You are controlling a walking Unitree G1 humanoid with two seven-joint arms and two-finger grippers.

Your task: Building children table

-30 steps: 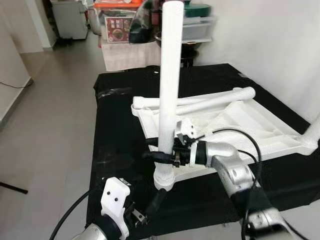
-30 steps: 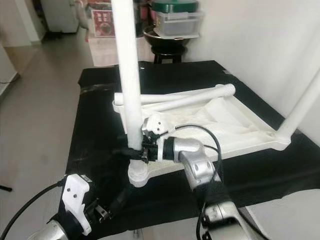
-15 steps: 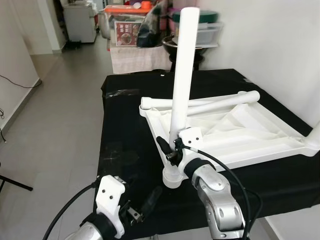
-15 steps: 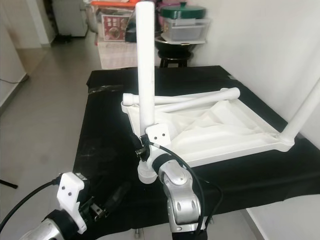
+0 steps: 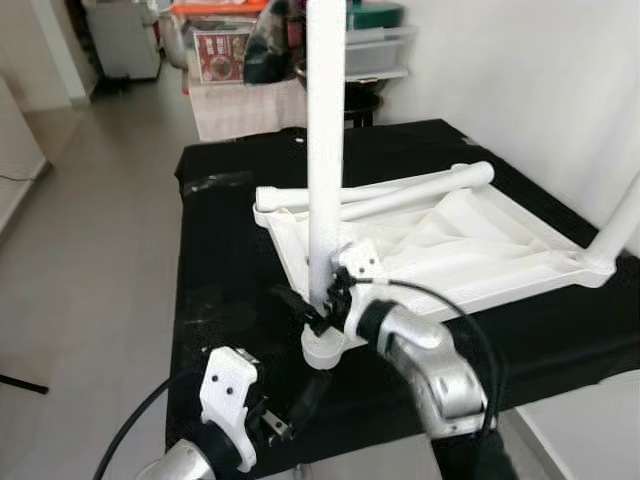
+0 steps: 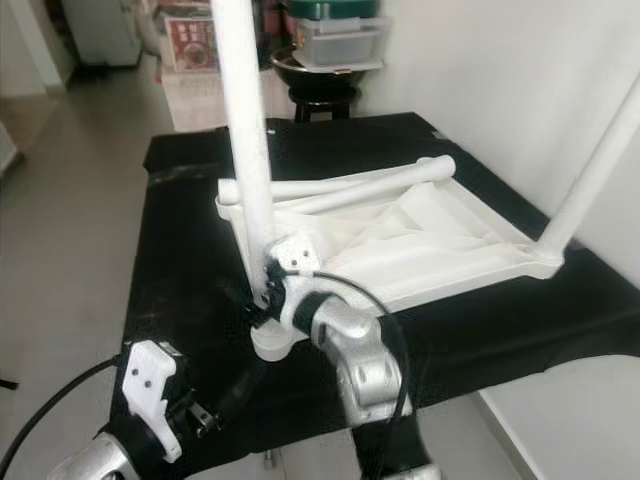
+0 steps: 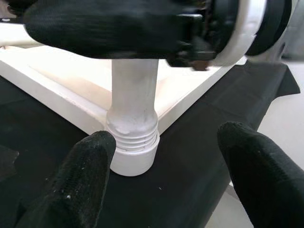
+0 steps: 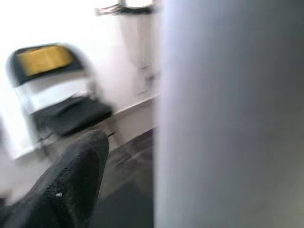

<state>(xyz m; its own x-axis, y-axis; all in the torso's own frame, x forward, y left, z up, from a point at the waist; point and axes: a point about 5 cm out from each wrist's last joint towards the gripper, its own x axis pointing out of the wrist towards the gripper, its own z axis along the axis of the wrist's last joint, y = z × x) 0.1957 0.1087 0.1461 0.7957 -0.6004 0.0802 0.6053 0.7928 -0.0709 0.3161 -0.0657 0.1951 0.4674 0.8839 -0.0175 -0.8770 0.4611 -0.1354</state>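
White plastic leg (image 5: 325,150) stood upright in tabletop (image 5: 480,245) corner socket. Right gripper (image 5: 322,310) open around leg just above socket; left gripper (image 7: 161,185) spread wide, near socket. Judged light, rigid, slick: grip low.

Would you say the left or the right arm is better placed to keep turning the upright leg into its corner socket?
Right, probably. The right gripper is already open around the upright leg just above its socket, while the left gripper hangs open below, off the leg.
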